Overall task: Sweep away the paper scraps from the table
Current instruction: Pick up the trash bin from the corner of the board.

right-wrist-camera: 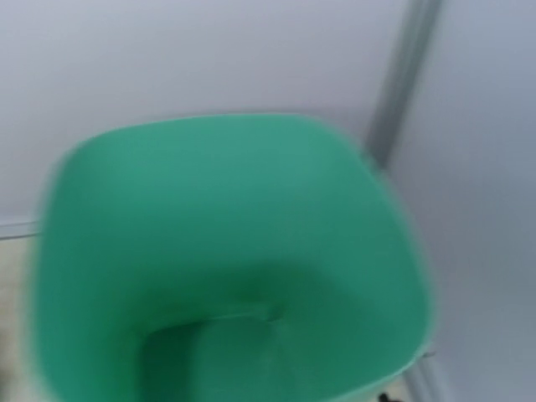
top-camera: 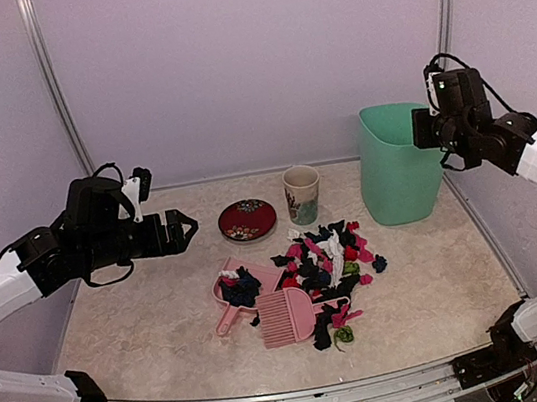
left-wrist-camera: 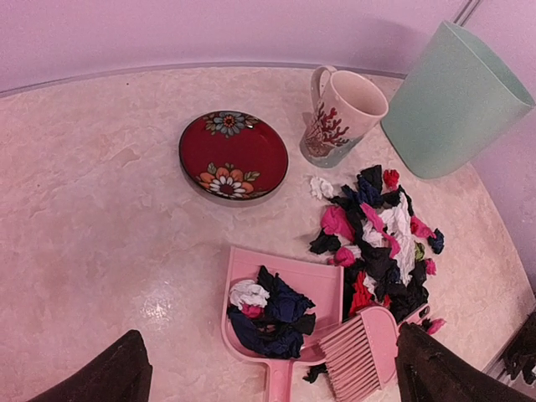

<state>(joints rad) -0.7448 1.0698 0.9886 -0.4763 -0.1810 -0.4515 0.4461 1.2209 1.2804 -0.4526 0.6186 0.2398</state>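
Note:
The paper scraps (top-camera: 328,258), mostly black with pink, red and white bits, lie in a pile on the beige table (top-camera: 145,321). A few scraps (top-camera: 240,288) lie in a pink dustpan (top-camera: 262,271), and a pink brush (top-camera: 288,316) lies beside it. My left gripper (top-camera: 184,230) is open and empty, held in the air left of the pile. In the left wrist view its fingers (left-wrist-camera: 109,377) stand wide apart above the dustpan (left-wrist-camera: 310,280), the brush (left-wrist-camera: 360,352) and the pile (left-wrist-camera: 381,243). My right gripper (top-camera: 425,129) hovers at the green bin's rim, its fingers hidden.
A green bin (top-camera: 394,162) stands at the back right; the right wrist view looks into its inside (right-wrist-camera: 226,276). A red round plate (top-camera: 247,219) and a cup (top-camera: 302,193) stand behind the pile. Both also show in the left wrist view, plate (left-wrist-camera: 233,155) and cup (left-wrist-camera: 343,115).

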